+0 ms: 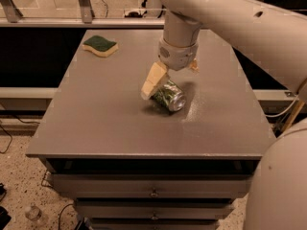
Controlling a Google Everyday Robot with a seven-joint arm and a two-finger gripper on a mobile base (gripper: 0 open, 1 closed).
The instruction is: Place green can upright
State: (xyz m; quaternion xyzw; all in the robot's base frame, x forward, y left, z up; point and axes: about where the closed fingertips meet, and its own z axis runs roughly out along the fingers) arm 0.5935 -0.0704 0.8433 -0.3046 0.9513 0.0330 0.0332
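The green can (168, 96) lies on its side near the middle of the grey table (105, 119), with one silver end facing the front right. My gripper (171, 82) hangs straight down over it from the white arm (180, 37). It is open, with the jaws standing either side of the can. The cream left finger (152, 80) rests against the can's left side. The right finger (193, 66) shows only as a tip behind the wrist, apart from the can.
A yellow sponge with a green top (100, 45) lies at the table's far left corner. The table has drawers (153, 193) under its front edge. A large white part of my body (280, 186) fills the lower right.
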